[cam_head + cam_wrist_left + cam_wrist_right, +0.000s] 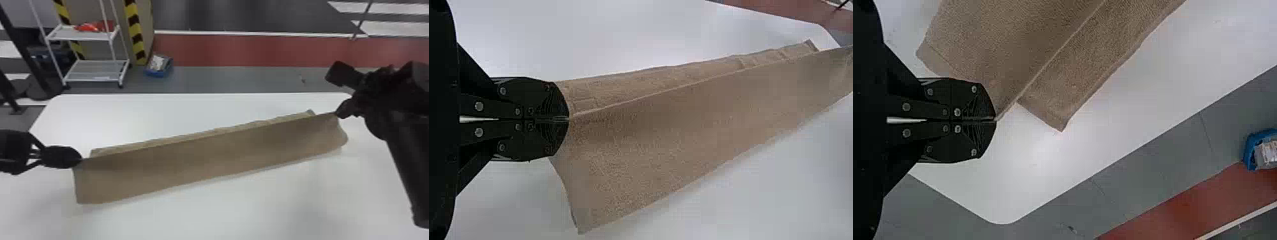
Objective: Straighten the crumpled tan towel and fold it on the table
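The tan towel [204,156] stretches in a long band between my two grippers, its top edge raised and its near part hanging down to the table; a narrow strip lies behind that edge. My left gripper [80,158] is shut on the towel's left corner. At the right corner, my right gripper [337,114] is likewise shut. In the left wrist view, the left gripper [568,119] pinches the towel [669,130] at its raised edge. The right wrist view has the right gripper [995,119] closed on a corner of the towel [1018,45].
The white table [223,210] extends around the towel, with its far edge beyond. Past it on the floor stand a white rack [95,70] holding a red item and a blue bin [158,74]. The table's rounded corner shows in the right wrist view.
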